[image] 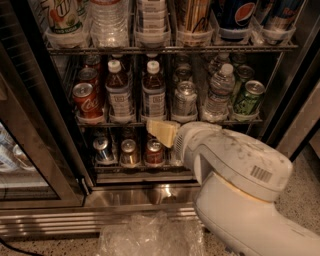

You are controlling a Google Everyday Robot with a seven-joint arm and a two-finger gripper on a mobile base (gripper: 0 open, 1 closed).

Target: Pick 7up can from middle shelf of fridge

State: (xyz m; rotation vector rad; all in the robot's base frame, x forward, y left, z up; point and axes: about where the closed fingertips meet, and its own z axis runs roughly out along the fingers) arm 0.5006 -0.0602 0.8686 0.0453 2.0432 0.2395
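The silver-grey 7up can (185, 98) stands upright on the middle shelf (102, 123) of the fridge (150, 193), in the fourth tray from the left. Red cola cans (85, 100) stand at the left, two white-capped brown bottles (153, 91) beside them, then a water bottle (218, 93) and a green can (248, 97) to the right of the 7up can. My gripper (161, 131) is at the shelf's front edge, below and a little left of the 7up can and just under the right brown bottle. It holds nothing that I can see.
The top rack holds big Pepsi containers (235, 14) and water bottles (107, 20). The lower rack holds small cans (129, 152), partly hidden by my arm (235, 170). The open glass door (22, 165) stands at the left. Crumpled clear plastic (150, 235) lies on the floor in front.
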